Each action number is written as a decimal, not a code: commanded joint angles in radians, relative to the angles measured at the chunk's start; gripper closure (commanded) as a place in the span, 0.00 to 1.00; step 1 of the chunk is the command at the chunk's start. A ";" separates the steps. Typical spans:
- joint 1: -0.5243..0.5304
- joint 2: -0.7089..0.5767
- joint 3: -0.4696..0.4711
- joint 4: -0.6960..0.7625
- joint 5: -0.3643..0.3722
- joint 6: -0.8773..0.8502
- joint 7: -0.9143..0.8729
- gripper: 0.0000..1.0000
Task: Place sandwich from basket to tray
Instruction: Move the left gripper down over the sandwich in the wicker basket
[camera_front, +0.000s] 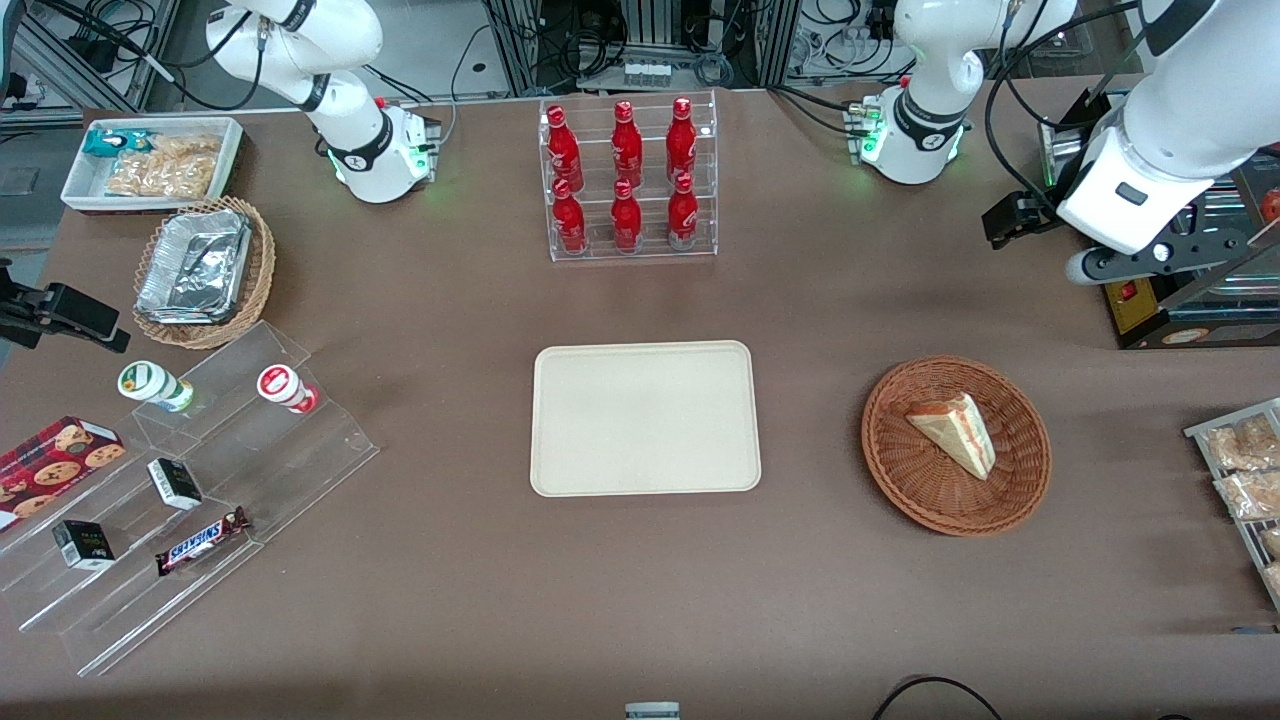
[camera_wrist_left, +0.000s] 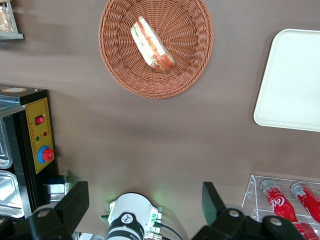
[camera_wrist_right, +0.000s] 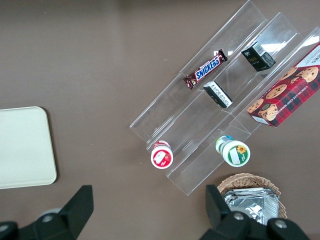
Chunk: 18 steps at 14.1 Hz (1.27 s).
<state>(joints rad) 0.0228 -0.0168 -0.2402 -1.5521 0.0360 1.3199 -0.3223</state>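
The brown worktop (camera_front: 450, 320) carries the beige tray (camera_front: 645, 418) near its middle, lying flat. Beside it, toward the working arm's end, sits the round basket (camera_front: 1020, 480). A clear rack of red bottles (camera_front: 628, 180) stands near the edge farthest from the front camera. At the parked arm's end lie a stepped clear display stand (camera_front: 200, 500), a tan wicker basket (camera_front: 262, 262) with foil trays, and a white snack tray (camera_front: 150, 160) in the corner. The pincer (camera_wrist_left: 145, 200) hangs open, high above the worktop near the working arm's end.
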 joint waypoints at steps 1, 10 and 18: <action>0.006 0.005 -0.001 0.014 -0.001 -0.013 0.015 0.00; 0.009 0.243 0.039 0.011 0.035 0.080 -0.003 0.00; 0.003 0.426 0.076 -0.163 0.042 0.528 -0.236 0.00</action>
<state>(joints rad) 0.0311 0.3944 -0.1634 -1.6815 0.0624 1.7729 -0.4781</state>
